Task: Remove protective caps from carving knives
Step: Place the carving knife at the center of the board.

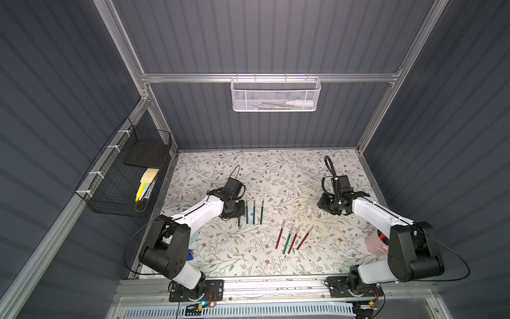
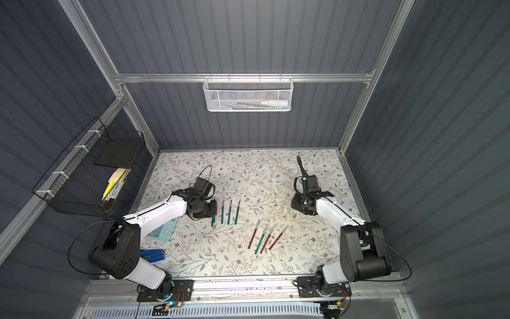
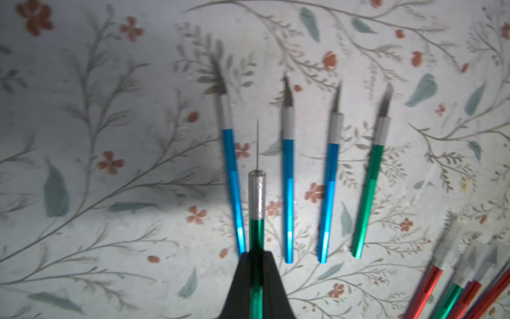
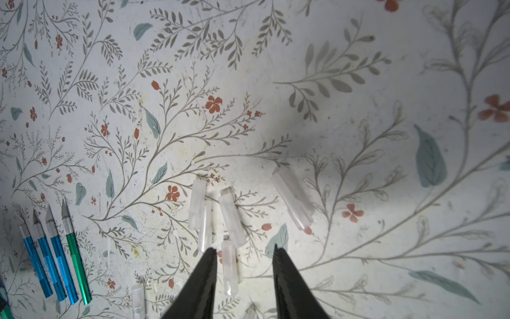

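Parted fingers [image 4: 202, 281] hover above loose protective caps [image 4: 231, 218] on floral tabletop [image 4: 358, 110].

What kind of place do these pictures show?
Probably a robot test booth, not a home: grey ribbed walls in a metal frame enclose a flowered table, the left arm and the right arm are bolted at its front edge, and a white basket hangs on the frame.
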